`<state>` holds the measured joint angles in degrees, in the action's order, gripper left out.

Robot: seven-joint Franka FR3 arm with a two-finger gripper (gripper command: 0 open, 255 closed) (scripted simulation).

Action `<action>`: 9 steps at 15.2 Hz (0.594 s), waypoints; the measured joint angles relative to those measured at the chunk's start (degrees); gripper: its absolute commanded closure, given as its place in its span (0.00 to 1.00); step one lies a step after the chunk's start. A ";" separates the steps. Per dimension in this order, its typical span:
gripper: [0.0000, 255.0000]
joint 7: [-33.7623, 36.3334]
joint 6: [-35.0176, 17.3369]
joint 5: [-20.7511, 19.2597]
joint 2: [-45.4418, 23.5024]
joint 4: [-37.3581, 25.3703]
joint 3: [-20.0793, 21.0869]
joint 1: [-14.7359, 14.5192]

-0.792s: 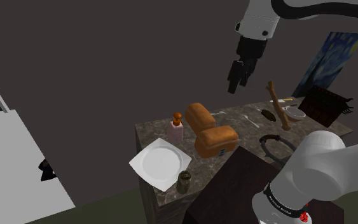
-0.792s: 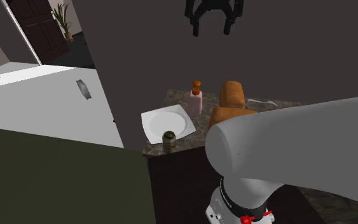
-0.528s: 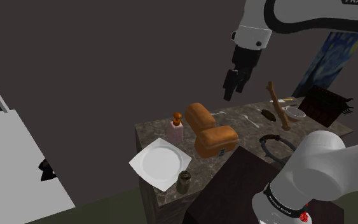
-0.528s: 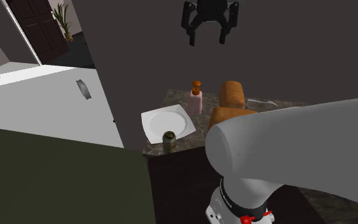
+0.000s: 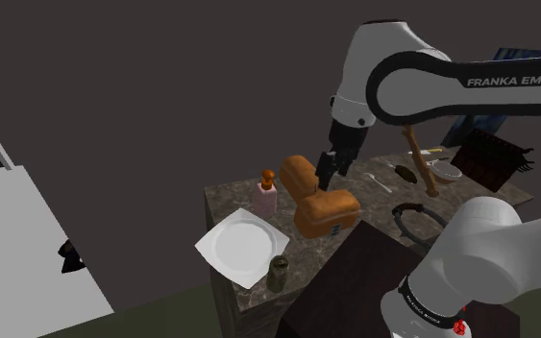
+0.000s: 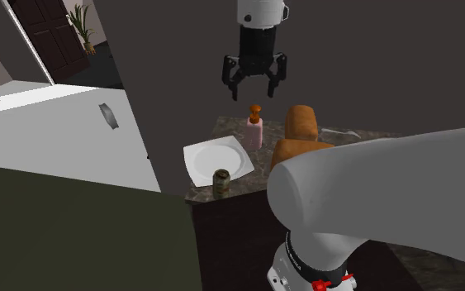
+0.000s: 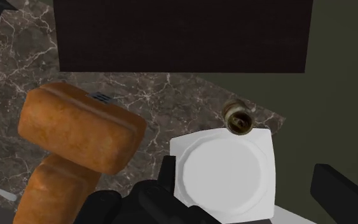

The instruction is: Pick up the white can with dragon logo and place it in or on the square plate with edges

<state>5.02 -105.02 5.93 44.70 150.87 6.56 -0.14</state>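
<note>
Down from the upper frame edge since the earlier frame, my claw (image 6: 254, 89) hangs open above the desk (image 7: 171, 89).
Outward from it I count two orange-brown loaves (image 5: 327, 213), one pink bottle (image 6: 254, 131), one white square plate (image 5: 242, 248) and one dark olive can (image 5: 279, 275), which stands upright at the plate's corner, lower middle of the shoulder view. I judge the can light, stiff and slick, so I'd grip across its mid-body.

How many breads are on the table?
2. One loaf lies next to the white plate. The other loaf sits just behind it, nearer the wall. The arm could hide more.
</note>
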 measured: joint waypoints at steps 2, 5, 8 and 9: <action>0.00 1.09 -4.46 0.77 -1.90 2.46 1.20 -0.27; 0.00 3.08 -11.48 2.29 -4.48 6.75 3.36 -1.06; 0.00 5.03 -19.16 3.55 -9.43 9.26 5.57 -1.57; 0.00 5.58 -21.17 3.88 -10.58 9.99 6.12 -1.70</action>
<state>10.59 -126.18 9.80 34.12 160.86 12.68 -1.84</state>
